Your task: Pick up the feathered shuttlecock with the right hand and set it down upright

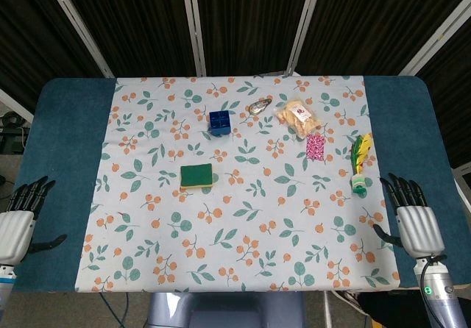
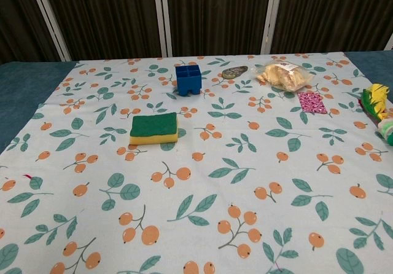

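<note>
The feathered shuttlecock (image 1: 359,163) lies on its side near the right edge of the floral cloth, yellow and green feathers pointing away, its green and white base toward me. The chest view cuts the shuttlecock (image 2: 379,110) off at the right border. My right hand (image 1: 411,218) hovers just right of and nearer than it, fingers spread, holding nothing. My left hand (image 1: 20,214) stays at the table's near left edge, fingers apart and empty. Neither hand shows in the chest view.
On the cloth lie a green and yellow sponge (image 1: 196,175), a blue compartment box (image 1: 218,122), a metal carabiner (image 1: 258,107), a bag of snacks (image 1: 298,117) and a pink patterned packet (image 1: 316,147), left of the shuttlecock. Blue table (image 1: 70,159) borders the cloth.
</note>
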You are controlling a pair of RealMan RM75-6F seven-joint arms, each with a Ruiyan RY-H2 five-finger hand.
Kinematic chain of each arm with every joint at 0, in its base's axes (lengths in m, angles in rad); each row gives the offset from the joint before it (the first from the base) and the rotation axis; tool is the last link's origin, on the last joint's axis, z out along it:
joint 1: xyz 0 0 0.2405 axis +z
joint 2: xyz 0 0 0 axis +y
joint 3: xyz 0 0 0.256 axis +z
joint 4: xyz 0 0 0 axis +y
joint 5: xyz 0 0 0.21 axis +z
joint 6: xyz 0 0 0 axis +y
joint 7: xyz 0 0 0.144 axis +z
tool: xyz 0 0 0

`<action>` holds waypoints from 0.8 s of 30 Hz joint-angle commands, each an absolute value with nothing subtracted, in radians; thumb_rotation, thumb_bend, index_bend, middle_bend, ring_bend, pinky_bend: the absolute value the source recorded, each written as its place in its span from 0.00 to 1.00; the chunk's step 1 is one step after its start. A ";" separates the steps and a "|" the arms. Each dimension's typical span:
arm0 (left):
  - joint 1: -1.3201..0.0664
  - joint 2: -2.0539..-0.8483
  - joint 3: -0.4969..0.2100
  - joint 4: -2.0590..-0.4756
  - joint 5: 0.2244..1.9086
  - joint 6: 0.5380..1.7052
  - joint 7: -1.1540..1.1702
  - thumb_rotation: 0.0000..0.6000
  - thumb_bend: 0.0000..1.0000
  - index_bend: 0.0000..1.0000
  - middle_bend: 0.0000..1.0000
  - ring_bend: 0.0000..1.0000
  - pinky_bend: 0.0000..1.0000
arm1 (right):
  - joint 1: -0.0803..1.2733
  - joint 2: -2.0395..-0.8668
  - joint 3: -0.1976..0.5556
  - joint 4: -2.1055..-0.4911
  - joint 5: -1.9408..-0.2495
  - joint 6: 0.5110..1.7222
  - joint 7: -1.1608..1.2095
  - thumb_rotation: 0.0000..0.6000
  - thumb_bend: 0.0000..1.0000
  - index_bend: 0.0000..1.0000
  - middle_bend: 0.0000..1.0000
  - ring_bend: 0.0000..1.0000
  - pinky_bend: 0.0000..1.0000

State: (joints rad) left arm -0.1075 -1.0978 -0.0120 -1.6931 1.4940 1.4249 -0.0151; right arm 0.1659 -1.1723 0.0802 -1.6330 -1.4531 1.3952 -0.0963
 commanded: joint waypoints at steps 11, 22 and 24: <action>-0.107 -1.097 -0.011 -1.693 1.502 1.428 -0.020 1.00 0.08 0.00 0.00 0.00 0.00 | 0.184 -1.179 0.100 -1.638 -1.442 1.383 -0.108 1.00 0.14 0.13 0.00 0.00 0.00; -0.110 -1.094 -0.011 -1.692 1.502 1.424 -0.034 1.00 0.08 0.00 0.00 0.00 0.00 | 0.321 -1.243 0.220 -1.558 -1.295 1.237 -0.196 1.00 0.14 0.35 0.08 0.00 0.00; -0.110 -1.095 -0.012 -1.692 1.501 1.424 -0.034 1.00 0.08 0.00 0.00 0.00 0.00 | 0.364 -1.269 0.256 -1.534 -1.221 1.180 -0.222 1.00 0.14 0.36 0.08 0.00 0.00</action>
